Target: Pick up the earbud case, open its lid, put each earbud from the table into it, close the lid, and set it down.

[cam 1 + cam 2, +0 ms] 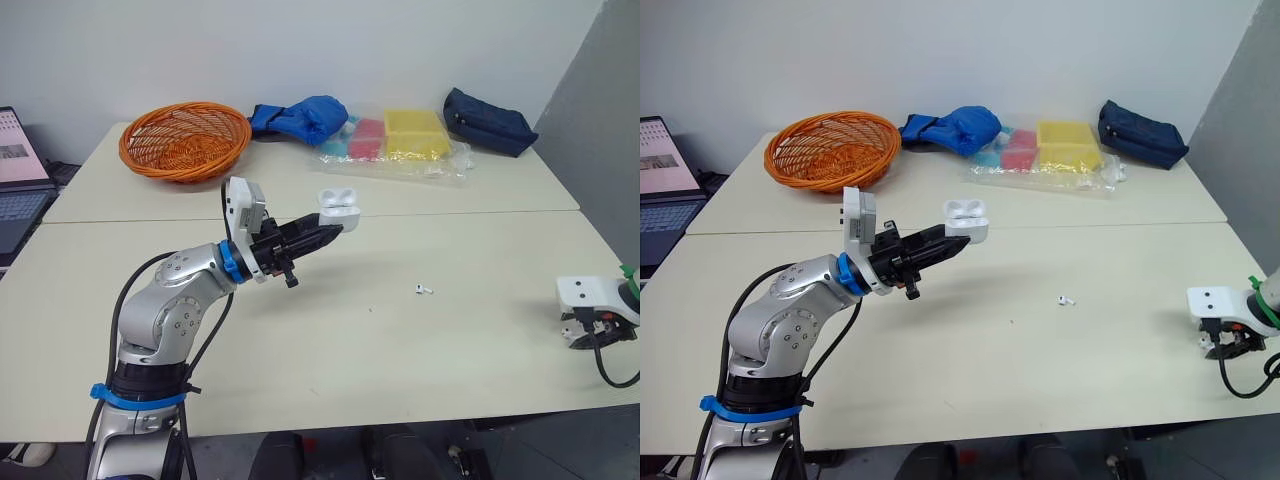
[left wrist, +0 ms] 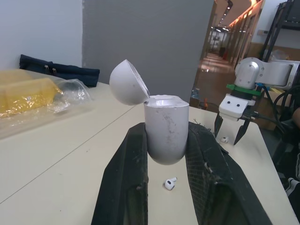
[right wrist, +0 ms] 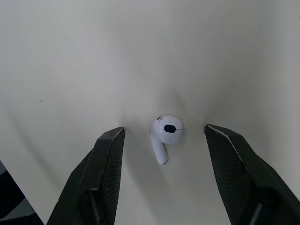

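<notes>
My left gripper (image 1: 335,228) is shut on the white earbud case (image 1: 338,204), holding it upright above the middle of the table. In the left wrist view the case's (image 2: 166,126) lid (image 2: 127,82) is hinged open. One white earbud (image 1: 423,290) lies on the table to the right of the case. At the table's right edge my right gripper (image 1: 585,335) points down, open. In the right wrist view a second earbud (image 3: 168,127) lies on the table between its black fingers (image 3: 105,159), untouched by either.
At the back of the table stand an orange wicker basket (image 1: 185,140), a blue bag (image 1: 300,118), a clear plastic bag with yellow and red items (image 1: 400,140) and a navy pouch (image 1: 488,120). A laptop (image 1: 20,170) sits at the far left.
</notes>
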You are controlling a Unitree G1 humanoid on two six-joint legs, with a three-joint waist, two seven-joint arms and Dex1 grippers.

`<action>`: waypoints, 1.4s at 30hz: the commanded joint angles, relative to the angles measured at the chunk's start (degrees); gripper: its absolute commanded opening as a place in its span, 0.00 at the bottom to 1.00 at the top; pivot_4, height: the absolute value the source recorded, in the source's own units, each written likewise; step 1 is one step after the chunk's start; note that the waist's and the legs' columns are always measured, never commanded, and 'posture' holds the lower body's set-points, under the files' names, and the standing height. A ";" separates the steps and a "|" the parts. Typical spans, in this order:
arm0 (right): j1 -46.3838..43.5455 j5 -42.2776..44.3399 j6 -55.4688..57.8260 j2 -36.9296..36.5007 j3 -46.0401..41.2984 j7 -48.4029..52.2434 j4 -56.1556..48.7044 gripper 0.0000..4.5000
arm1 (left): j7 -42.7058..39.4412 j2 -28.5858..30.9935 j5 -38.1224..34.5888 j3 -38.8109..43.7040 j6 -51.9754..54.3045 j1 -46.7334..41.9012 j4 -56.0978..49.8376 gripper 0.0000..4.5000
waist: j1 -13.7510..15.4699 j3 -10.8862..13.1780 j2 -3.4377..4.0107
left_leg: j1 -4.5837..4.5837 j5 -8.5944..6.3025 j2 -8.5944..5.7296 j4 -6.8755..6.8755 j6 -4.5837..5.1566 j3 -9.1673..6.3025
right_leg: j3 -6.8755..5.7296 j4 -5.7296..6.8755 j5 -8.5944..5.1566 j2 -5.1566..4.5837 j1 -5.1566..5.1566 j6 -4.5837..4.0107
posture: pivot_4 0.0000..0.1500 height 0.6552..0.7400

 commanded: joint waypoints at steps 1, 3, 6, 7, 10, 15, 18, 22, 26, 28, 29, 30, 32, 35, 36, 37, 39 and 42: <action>-0.76 -0.11 -0.74 -0.89 -1.54 -1.20 1.52 0.62 | -0.07 0.05 -0.92 -0.06 -0.26 -0.88 -1.87 0.16 | 0.01 0.00 0.00 | 0.00 0.00 0.00 0.01 0.00 0.01 | 0.00 0.00 0.00 0.00 0.00 0.00 | 1.00 1.00; -0.96 -0.25 -0.79 -0.65 -1.36 -1.33 1.72 0.62 | -0.20 0.16 -0.85 -0.06 -0.32 -1.00 -1.69 0.16 | 0.01 0.00 0.00 | 0.00 0.00 0.00 0.01 0.00 0.05 | 0.04 0.00 0.01 0.00 0.00 0.01 | 1.00 1.00; -0.64 0.26 -0.12 -0.53 -1.43 -0.86 1.22 0.62 | -0.30 0.24 -0.73 -0.09 -0.42 -1.18 -1.50 0.16 | 0.01 0.00 0.00 | 0.00 0.00 0.00 0.02 0.00 0.06 | 0.05 0.00 0.02 -0.01 0.00 0.03 | 1.00 1.00; -0.52 0.38 0.12 -0.56 -1.45 -0.65 1.08 0.62 | -0.34 0.27 -0.73 -0.09 -0.43 -1.21 -1.47 0.16 | 0.01 0.00 0.00 | 0.00 0.00 0.00 0.02 0.00 0.06 | 0.05 0.00 0.02 -0.01 0.00 0.03 | 1.00 1.00; -0.64 0.37 0.34 -0.35 -1.41 -0.80 1.11 0.62 | -0.41 0.30 -0.73 -0.06 -0.44 -1.32 -1.40 0.16 | 0.01 0.00 0.00 | 0.00 0.00 0.00 0.02 0.00 0.06 | 0.05 0.00 0.02 -0.01 0.00 0.04 | 1.00 1.00; -0.71 1.00 2.04 0.12 -1.63 -0.38 -0.42 0.62 | -0.53 0.59 -0.79 0.06 -0.31 -1.29 -1.56 0.16 | 0.01 0.00 0.00 | 0.00 0.00 0.00 0.03 0.00 0.06 | 0.05 0.00 0.03 -0.01 0.00 0.05 | 1.00 1.00; -0.56 2.01 4.15 0.41 -1.96 0.76 -2.28 0.62 | -0.47 0.65 -0.80 0.10 -0.32 -1.30 -1.48 0.16 | -0.01 0.00 0.00 | 0.01 0.00 0.00 0.03 0.00 0.07 | 0.06 0.00 0.04 0.00 0.00 0.06 | 1.00 1.00; -0.61 2.04 5.16 0.27 -1.77 1.11 -3.40 0.62 | -0.23 0.46 -0.72 -0.07 -0.43 -1.25 -1.56 0.16 | 0.02 0.00 0.01 | 0.00 0.00 0.01 0.03 0.00 0.06 | 0.05 0.00 0.04 0.00 0.00 0.06 | 1.00 1.00; -0.74 0.94 3.44 -0.41 -1.06 0.28 -1.86 0.39 | -0.32 0.65 -0.64 0.11 -0.57 -1.00 -1.45 0.16 | 0.05 0.00 0.00 | -0.01 0.00 0.00 0.03 0.00 0.09 | 0.07 -0.01 0.04 -0.01 0.00 0.06 | 1.00 1.00; -0.81 0.81 3.06 -0.46 -1.05 0.27 -1.42 0.24 | -0.31 0.73 -0.57 0.14 -0.59 -1.02 -1.41 0.16 | 0.04 0.00 0.00 | 0.00 0.00 0.00 0.03 0.00 0.09 | 0.07 -0.01 0.04 -0.01 -0.01 0.06 | 1.00 1.00; -0.81 0.82 2.91 -0.41 -1.14 0.21 -1.25 0.24 | -0.28 0.73 -0.55 0.12 -0.59 -0.98 -1.46 0.16 | 0.04 0.00 0.01 | 0.00 0.00 0.00 0.03 0.00 0.09 | 0.07 -0.01 0.04 -0.01 -0.01 0.06 | 1.00 1.00; -0.80 0.91 3.16 -0.27 -1.26 0.28 -1.44 0.24 | -0.26 0.73 -0.55 0.10 -0.56 -0.97 -1.49 0.16 | 0.04 0.00 0.00 | 0.00 0.00 0.00 0.03 0.00 0.09 | 0.06 -0.01 0.04 -0.01 -0.01 0.06 | 1.00 1.00; -0.72 0.99 3.61 -0.08 -1.36 0.42 -1.67 0.24 | -0.28 0.74 -0.45 0.02 -0.62 -0.99 -1.48 0.16 | 0.04 0.00 0.00 | 0.00 0.00 0.00 0.03 0.00 0.08 | 0.06 -0.01 0.04 -0.01 0.00 0.06 | 1.00 1.00; -0.65 0.76 3.39 -0.08 -1.21 0.26 -1.39 0.24 | -0.27 0.75 -0.47 0.06 -0.59 -1.15 -1.37 0.16 | 0.05 0.00 0.00 | 0.00 0.00 0.00 0.03 0.00 0.09 | 0.07 -0.01 0.04 -0.01 0.00 0.06 | 1.00 1.00; -0.64 0.74 3.41 -0.11 -1.20 0.29 -1.25 0.24 | -0.30 0.80 -0.46 0.06 -0.57 -1.16 -1.36 0.16 | 0.05 0.00 0.00 | 0.00 0.00 0.00 0.03 0.00 0.09 | 0.07 -0.01 0.04 -0.01 0.00 0.06 | 1.00 1.00; -0.52 0.78 3.50 -0.17 -1.24 0.33 -1.29 0.24 | -0.34 0.86 -0.47 0.09 -0.57 -1.06 -1.45 0.16 | 0.05 0.00 0.00 | 0.00 0.00 0.00 0.03 0.00 0.09 | 0.07 -0.01 0.04 -0.01 0.00 0.06 | 1.00 1.00; -0.39 0.77 3.63 -0.15 -1.32 0.10 -1.29 0.24 | -0.42 1.00 -0.50 0.08 -0.53 -0.89 -1.63 0.16 | 0.05 0.00 0.01 | 0.00 0.00 0.00 0.03 0.00 0.09 | 0.07 -0.01 0.04 -0.01 0.00 0.06 | 1.00 1.00; -0.01 0.80 3.82 -0.31 -1.43 -0.10 -1.28 0.24 | -0.44 1.04 -0.54 0.03 -0.46 -0.92 -1.68 0.16 | 0.05 0.00 0.00 | 0.00 0.00 0.00 0.03 0.00 0.09 | 0.07 -0.01 0.04 -0.01 0.00 0.06 | 1.00 1.00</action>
